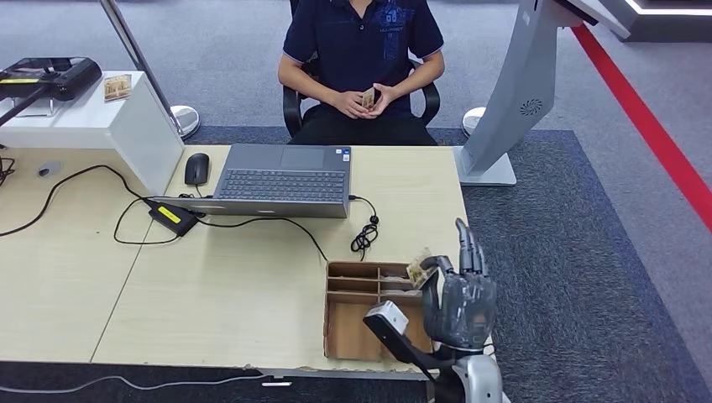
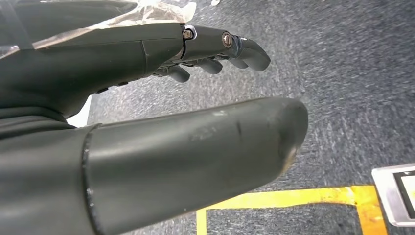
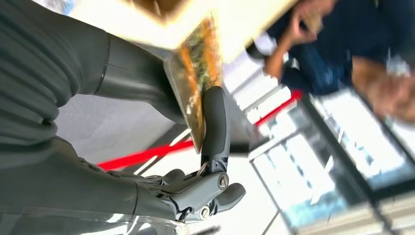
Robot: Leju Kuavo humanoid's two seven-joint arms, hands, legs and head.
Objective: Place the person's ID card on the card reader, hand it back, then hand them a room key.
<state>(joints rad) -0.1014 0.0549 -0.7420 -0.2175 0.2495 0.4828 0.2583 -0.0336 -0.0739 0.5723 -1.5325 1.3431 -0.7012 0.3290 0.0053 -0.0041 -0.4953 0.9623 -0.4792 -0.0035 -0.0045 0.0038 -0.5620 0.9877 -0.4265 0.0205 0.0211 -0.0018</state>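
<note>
Right hand (image 1: 458, 290) raised above the brown cardboard divided tray (image 1: 353, 327), pinching a small patterned card (image 1: 418, 270) between thumb and finger, left hand (image 2: 161, 98) loosely open, holding nothing, over grey carpet (image 2: 352, 73).

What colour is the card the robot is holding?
The card is orange and green, patterned; the right wrist view shows it best.
</note>
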